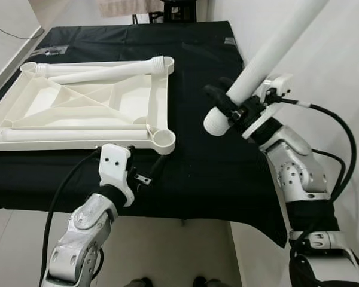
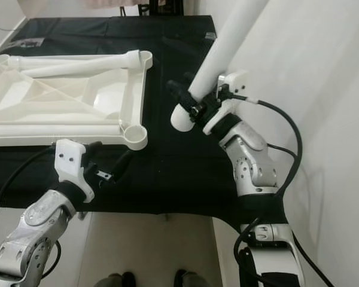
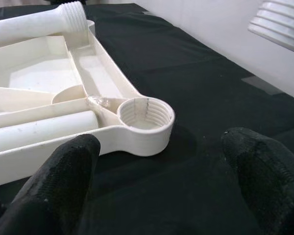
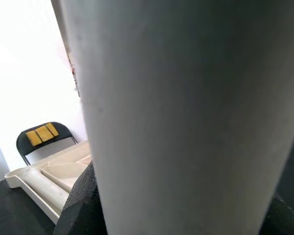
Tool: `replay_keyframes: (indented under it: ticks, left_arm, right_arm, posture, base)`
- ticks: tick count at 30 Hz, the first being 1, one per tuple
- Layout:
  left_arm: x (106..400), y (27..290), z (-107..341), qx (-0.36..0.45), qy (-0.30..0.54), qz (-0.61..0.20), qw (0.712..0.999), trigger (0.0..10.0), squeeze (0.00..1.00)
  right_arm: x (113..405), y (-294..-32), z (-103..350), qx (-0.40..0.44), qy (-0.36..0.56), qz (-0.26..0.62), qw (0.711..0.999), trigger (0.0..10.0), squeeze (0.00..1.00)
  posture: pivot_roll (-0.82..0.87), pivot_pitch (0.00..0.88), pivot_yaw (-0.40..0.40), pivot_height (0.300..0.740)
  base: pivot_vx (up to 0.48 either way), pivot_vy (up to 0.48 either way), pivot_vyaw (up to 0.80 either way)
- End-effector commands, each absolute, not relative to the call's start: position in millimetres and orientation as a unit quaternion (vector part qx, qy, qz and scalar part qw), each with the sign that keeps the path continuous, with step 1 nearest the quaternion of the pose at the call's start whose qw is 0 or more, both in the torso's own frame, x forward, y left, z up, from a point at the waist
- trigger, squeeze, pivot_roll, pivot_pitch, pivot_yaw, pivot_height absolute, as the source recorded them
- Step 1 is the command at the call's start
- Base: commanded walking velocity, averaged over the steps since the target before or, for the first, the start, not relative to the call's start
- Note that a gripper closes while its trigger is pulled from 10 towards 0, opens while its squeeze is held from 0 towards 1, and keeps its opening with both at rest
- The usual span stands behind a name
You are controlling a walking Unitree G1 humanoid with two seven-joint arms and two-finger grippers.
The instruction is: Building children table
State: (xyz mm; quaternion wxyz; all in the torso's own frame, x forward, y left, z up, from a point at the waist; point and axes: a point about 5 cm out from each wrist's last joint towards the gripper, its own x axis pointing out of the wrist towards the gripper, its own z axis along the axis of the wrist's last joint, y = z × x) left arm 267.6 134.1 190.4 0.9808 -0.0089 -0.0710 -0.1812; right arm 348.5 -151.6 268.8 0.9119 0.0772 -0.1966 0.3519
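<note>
A white children's table top point(image 1: 84, 101) lies upside down on the black cloth point(image 1: 197, 167). Three white legs lie loose inside it, one along its near side point(image 1: 66, 134). Its near right corner has an open threaded socket point(image 1: 163, 139), also seen in the left wrist view point(image 3: 146, 116). My left gripper point(image 1: 148, 172) hovers open just in front of that socket, holding nothing. My right gripper point(image 1: 230, 104) is shut on a fourth white leg point(image 1: 269, 54), held tilted in the air to the right of the top. The leg's lower end point(image 1: 215, 122) points down toward the cloth.
A white wall point(image 1: 323, 48) runs close along the right side of the table. The table's front edge point(image 1: 185, 218) is just below my left gripper. A dark folding chair point(image 1: 179, 9) stands beyond the far end.
</note>
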Motion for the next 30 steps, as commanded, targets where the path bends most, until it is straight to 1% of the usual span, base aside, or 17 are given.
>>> replay_keyframes:
  ticks: [1,9,30]
  left_arm:
    - [267.6,136.5,186.2,-0.006,-0.058,-0.173,0.983,10.0,0.00]
    - [268.1,137.0,186.8,-0.007,-0.058,-0.174,0.983,10.0,0.00]
    - [267.8,136.8,185.5,0.001,-0.063,-0.171,0.983,10.0,0.00]
  right_arm:
    - [347.3,-148.5,271.8,0.072,-0.207,0.358,0.908,10.0,0.00]
    - [346.9,-147.9,270.6,0.071,-0.206,0.359,0.908,10.0,0.00]
    - [346.9,-144.6,267.6,0.072,-0.201,0.365,0.906,10.0,0.00]
  posture:
    - [0.07,0.246,-0.027,0.740]
    - [0.07,0.247,-0.026,0.740]
    - [0.07,0.246,-0.027,0.740]
  base:
    - [0.000,0.480,0.00]
    - [0.000,0.480,0.00]
    - [0.000,0.000,0.00]
